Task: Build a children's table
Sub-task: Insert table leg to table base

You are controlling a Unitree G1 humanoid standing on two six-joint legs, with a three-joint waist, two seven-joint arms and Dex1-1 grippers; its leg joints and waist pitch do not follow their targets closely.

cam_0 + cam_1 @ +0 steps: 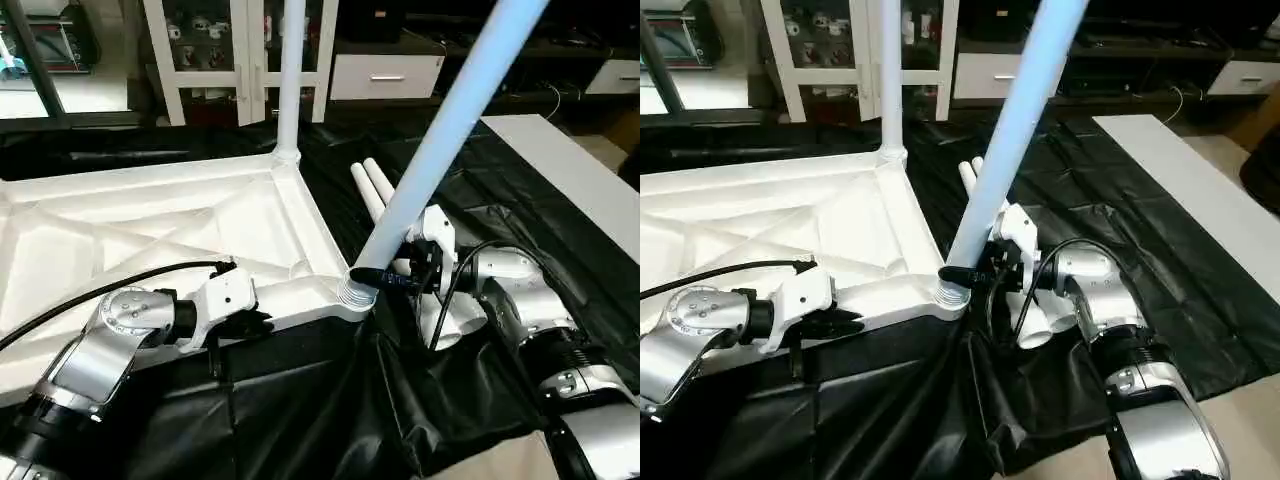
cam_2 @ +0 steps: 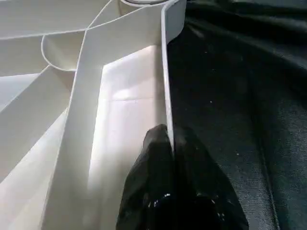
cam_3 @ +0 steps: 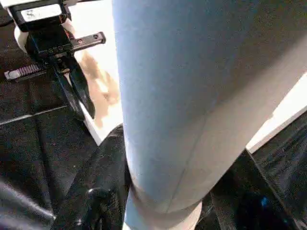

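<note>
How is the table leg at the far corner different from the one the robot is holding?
The far leg stands straight up in its corner socket; the held leg leans over, its threaded end just at the near corner socket. Nothing grips the far leg; the right gripper is closed around the held leg near its bottom. Both are long white tubes on the same upside-down tabletop.

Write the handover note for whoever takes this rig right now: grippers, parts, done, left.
Left gripper: shut on the near rim of the tabletop, which lies underside up on the black sheet.
Right gripper: fingers closed around the tilted leg, low down, its threaded end at the near right corner socket.
Done: one leg stands upright in the far corner.
Left: seat the tilted leg straight, then fit the two spare legs lying on the sheet.
</note>
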